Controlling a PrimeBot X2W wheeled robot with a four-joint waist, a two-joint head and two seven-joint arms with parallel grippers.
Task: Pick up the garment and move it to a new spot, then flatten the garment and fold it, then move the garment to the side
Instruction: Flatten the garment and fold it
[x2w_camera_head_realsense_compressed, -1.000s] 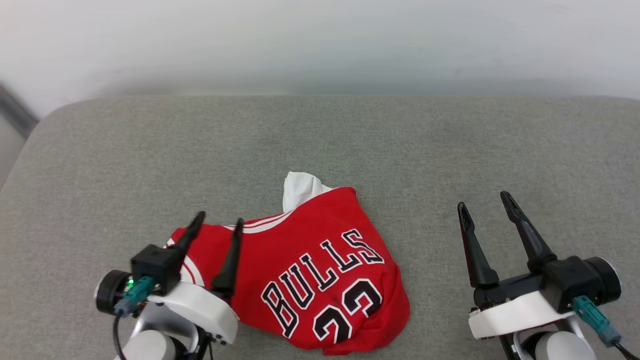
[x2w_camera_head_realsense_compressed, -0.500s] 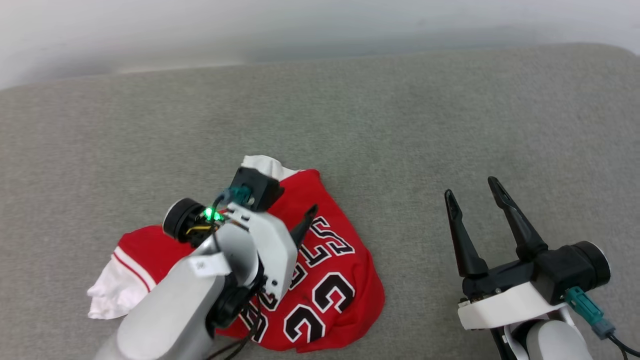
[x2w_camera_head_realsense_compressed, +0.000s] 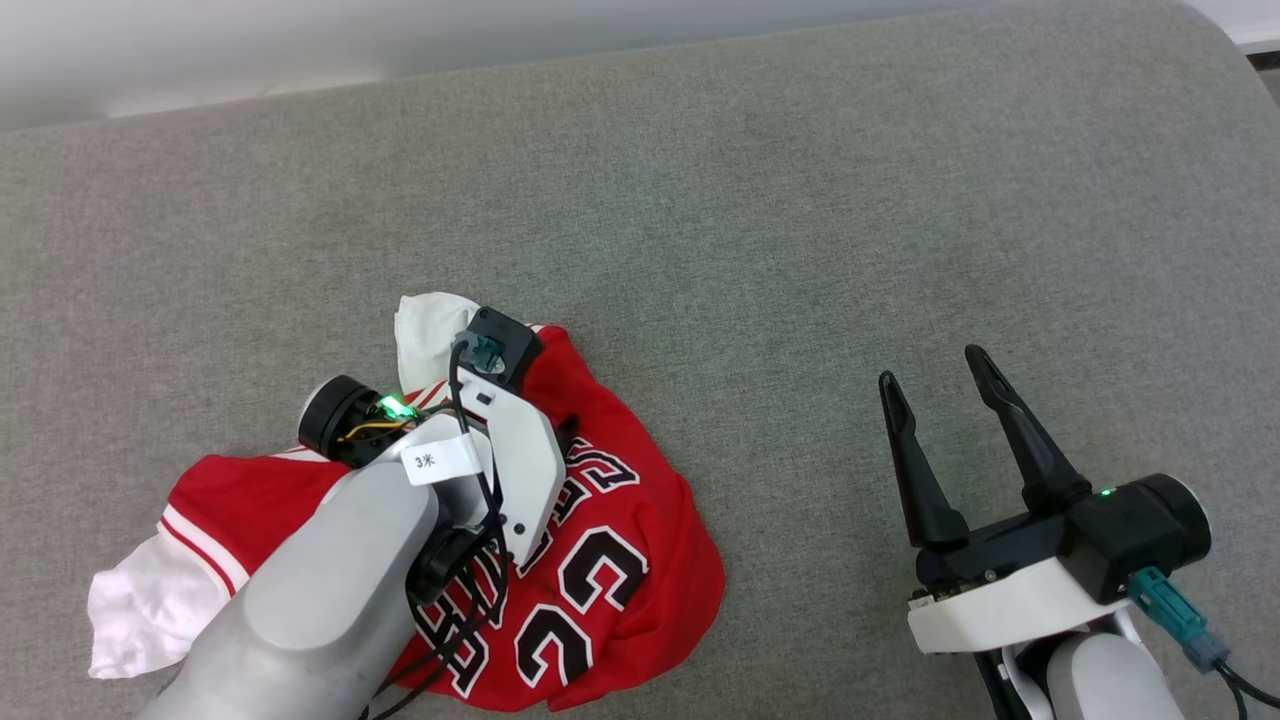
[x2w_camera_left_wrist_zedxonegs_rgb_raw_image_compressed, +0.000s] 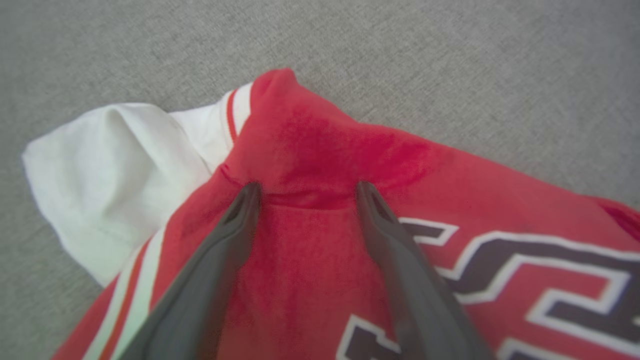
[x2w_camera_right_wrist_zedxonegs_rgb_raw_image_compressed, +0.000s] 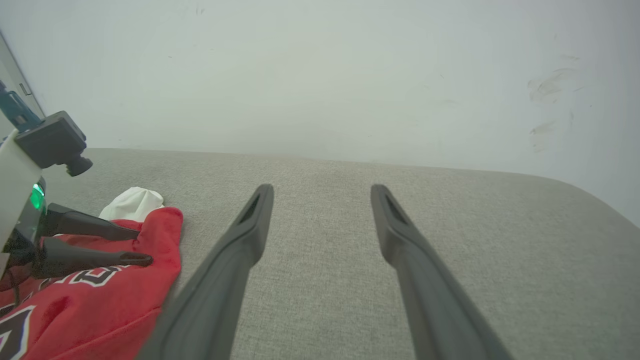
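Observation:
The garment (x2w_camera_head_realsense_compressed: 650, 520), a red shirt with black white-edged lettering, lies crumpled on the grey cushion, one white sleeve (x2w_camera_head_realsense_compressed: 425, 330) at its far end and another (x2w_camera_head_realsense_compressed: 140, 610) at its left. My left arm (x2w_camera_head_realsense_compressed: 330, 590) reaches over it. In the left wrist view my left gripper (x2w_camera_left_wrist_zedxonegs_rgb_raw_image_compressed: 306, 187) is open, both fingertips resting on the red cloth just before a raised fold near the white sleeve (x2w_camera_left_wrist_zedxonegs_rgb_raw_image_compressed: 115, 165). The right wrist view shows those fingers (x2w_camera_right_wrist_zedxonegs_rgb_raw_image_compressed: 100, 227) spread over the garment (x2w_camera_right_wrist_zedxonegs_rgb_raw_image_compressed: 100, 305). My right gripper (x2w_camera_head_realsense_compressed: 930, 368) stands open to the right, off the cloth, nothing between its fingers (x2w_camera_right_wrist_zedxonegs_rgb_raw_image_compressed: 250, 225).
The grey upholstered surface (x2w_camera_head_realsense_compressed: 800, 200) stretches wide beyond and right of the garment. Its rounded far right corner (x2w_camera_head_realsense_compressed: 1215, 25) and a pale wall (x2w_camera_right_wrist_zedxonegs_rgb_raw_image_compressed: 320, 75) behind bound it.
My left arm has come down over the garment, its open fingers now pointing down onto the red cloth. The head camera has shifted. The right gripper holds its pose.

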